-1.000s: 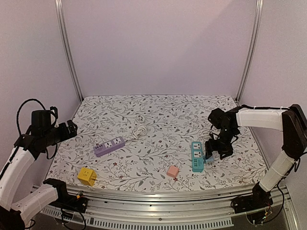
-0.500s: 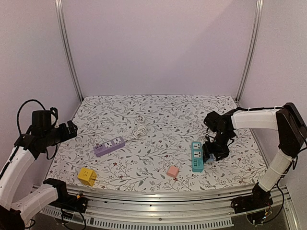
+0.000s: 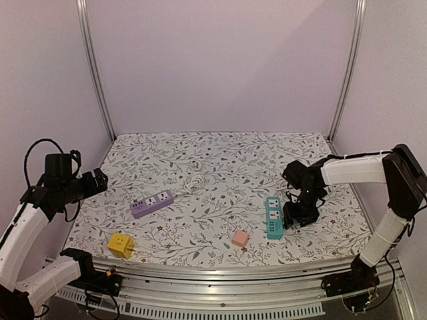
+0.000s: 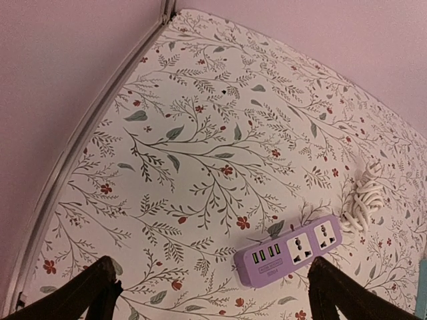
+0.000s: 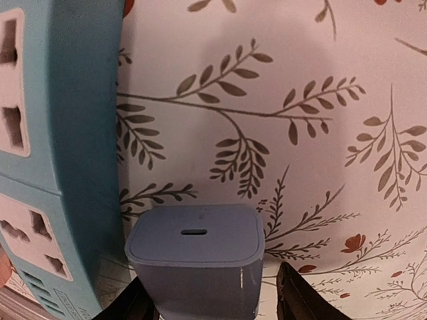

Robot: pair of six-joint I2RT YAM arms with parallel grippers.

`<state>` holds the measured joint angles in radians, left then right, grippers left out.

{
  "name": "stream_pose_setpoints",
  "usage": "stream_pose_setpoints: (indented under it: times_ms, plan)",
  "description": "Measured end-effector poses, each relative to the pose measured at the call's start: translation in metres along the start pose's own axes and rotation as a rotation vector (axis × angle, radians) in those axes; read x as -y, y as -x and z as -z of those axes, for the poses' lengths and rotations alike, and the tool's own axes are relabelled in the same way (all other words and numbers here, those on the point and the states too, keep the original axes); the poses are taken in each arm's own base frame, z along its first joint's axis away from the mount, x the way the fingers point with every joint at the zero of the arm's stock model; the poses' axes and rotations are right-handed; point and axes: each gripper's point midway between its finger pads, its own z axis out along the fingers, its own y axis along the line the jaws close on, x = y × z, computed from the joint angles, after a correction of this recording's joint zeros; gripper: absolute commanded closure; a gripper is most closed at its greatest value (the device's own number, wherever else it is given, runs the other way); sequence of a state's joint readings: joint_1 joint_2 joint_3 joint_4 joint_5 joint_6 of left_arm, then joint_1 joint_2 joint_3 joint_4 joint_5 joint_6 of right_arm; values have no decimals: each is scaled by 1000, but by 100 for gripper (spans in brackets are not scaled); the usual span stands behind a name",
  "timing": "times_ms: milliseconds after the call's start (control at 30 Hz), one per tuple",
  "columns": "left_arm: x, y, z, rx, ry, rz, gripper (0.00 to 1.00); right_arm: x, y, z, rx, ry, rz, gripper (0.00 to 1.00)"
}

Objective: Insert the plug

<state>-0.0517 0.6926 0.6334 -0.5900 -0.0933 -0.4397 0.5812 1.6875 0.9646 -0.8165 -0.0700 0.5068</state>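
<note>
Right hand, closing around blue plug, has edged toward teal strip.

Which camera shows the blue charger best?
Right wrist: the charger fills the lower frame, port visible, between the right claw's open fingers. The top view mostly hides it behind that claw; left wrist misses it.
</note>
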Motion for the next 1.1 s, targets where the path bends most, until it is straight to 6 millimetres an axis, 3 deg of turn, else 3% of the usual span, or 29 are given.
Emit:
stream_pose_setpoints:
  times_ms: [667,1100]
  plan:
    - [1,0,-1,-7,-2,2,1,0,11,2,192,55,16,46]
    - [1,-1,-3,-19,-2,2,0,5,15,1,246,1,19,47]
